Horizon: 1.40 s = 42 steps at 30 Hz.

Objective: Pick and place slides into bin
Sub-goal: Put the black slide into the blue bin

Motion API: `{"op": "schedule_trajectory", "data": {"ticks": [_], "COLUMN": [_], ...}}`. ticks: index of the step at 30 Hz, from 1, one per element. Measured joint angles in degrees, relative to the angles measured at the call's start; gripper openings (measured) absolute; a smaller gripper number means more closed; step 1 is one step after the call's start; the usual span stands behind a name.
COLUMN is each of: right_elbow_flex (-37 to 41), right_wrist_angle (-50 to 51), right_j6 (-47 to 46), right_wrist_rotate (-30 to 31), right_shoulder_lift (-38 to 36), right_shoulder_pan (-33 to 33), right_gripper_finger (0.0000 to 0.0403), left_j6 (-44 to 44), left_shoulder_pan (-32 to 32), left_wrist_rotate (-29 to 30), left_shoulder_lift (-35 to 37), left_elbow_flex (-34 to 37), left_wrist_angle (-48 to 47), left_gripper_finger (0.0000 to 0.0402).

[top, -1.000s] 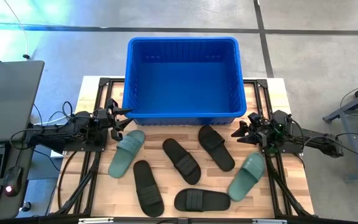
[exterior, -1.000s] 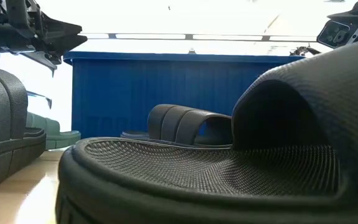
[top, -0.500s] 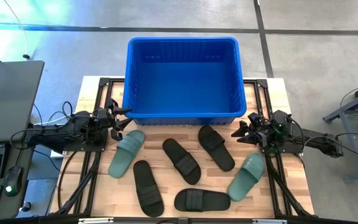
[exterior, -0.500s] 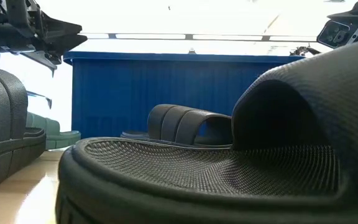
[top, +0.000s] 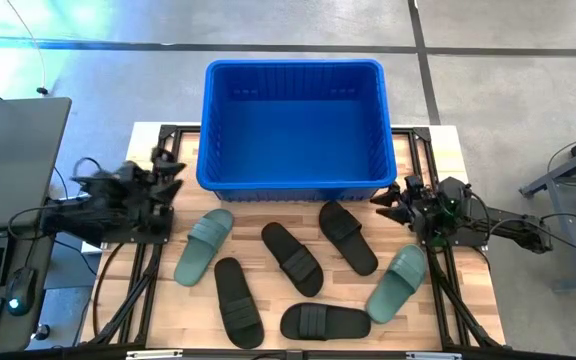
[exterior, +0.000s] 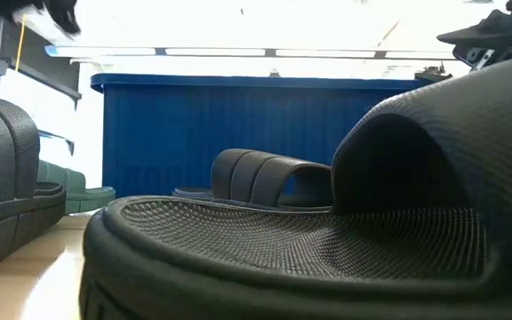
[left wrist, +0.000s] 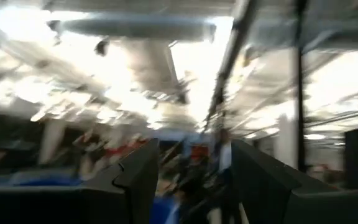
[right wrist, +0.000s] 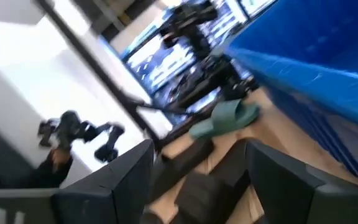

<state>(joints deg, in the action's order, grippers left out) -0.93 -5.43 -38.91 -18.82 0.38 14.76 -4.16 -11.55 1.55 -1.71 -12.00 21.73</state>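
Wooden table (top: 268,330) holds six slides (top: 291,258) before the blue bin (top: 293,120); left gripper (top: 165,172) and right gripper (top: 388,197) hover, fingers apart

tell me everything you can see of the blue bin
The bin is a large, rectangular, bright blue tub that looks like plastic, with ribbed walls and a rolled rim. It sits upright at the far middle of the table, overhanging its far edge, and holds nothing. No slide or gripper touches it. The low view shows its near wall as a ribbed blue face.

six slides (top: 291,258) lie scattered on the table (top: 438,150) in front of the bin (top: 293,125)
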Motion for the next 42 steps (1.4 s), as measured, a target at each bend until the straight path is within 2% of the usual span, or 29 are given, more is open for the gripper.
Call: {"op": "schedule_trajectory", "data": {"ticks": [3,7,9,14,17,20,24,32,34,38,42], "right_elbow_flex": [0.00,0.00,-0.10,-4.08,-9.98,-17.55,-27.85,-44.76,-47.76,-51.83,-53.22], "right_wrist_angle": [-3.08,-12.00,-19.75,-40.37,-42.59,-34.22,-18.06,9.76,15.86,25.92,32.41], "right_j6": [-5.93,-9.61,-10.17,-8.34,-3.22,2.08,6.57,9.51,9.80,4.37,2.44], "right_wrist_rotate": [8.32,12.43,10.70,0.97,-1.64,-3.04,-2.33,-1.11,-1.11,-0.59,3.25], "right_shoulder_lift": [0.00,0.02,0.04,0.02,0.01,1.61,9.58,27.14,30.47,36.02,40.37], "right_shoulder_pan": [0.09,0.09,0.10,-0.95,-2.96,-4.77,-6.10,-6.40,-6.40,-6.33,-6.16], "right_gripper_finger": [0.0245,0.0245,0.0245,0.0245,0.0245,0.0245,0.0245,0.0245,0.0245,0.0245,0.0245], "left_j6": [3.79,9.85,12.58,18.39,20.24,20.37,21.82,21.92,21.53,19.45,18.42], "left_shoulder_pan": [-0.02,-0.02,-0.02,-0.03,-0.04,-0.04,-0.04,-0.04,-0.07,-0.04,-0.04], "left_wrist_rotate": [-2.67,-3.98,-5.69,-9.36,-11.91,-15.57,-18.89,-14.77,-14.54,-14.60,-13.70], "left_shoulder_lift": [-4.35,-14.82,-21.40,-36.99,-45.30,-52.93,-61.62,-73.72,-75.94,-79.78,-81.89], "left_elbow_flex": [-10.08,-27.09,-35.42,-54.53,-63.20,-69.09,-73.62,-76.31,-76.31,-76.31,-76.34], "left_wrist_angle": [-9.73,-24.22,-30.28,-44.39,-51.66,-55.25,-56.30,-56.41,-57.56,-59.06,-60.76], "left_gripper_finger": [0.0184,0.0184,0.0184,0.0184,0.0184,0.0184,0.0184,0.0184,0.0184,0.0184,0.0184]}}
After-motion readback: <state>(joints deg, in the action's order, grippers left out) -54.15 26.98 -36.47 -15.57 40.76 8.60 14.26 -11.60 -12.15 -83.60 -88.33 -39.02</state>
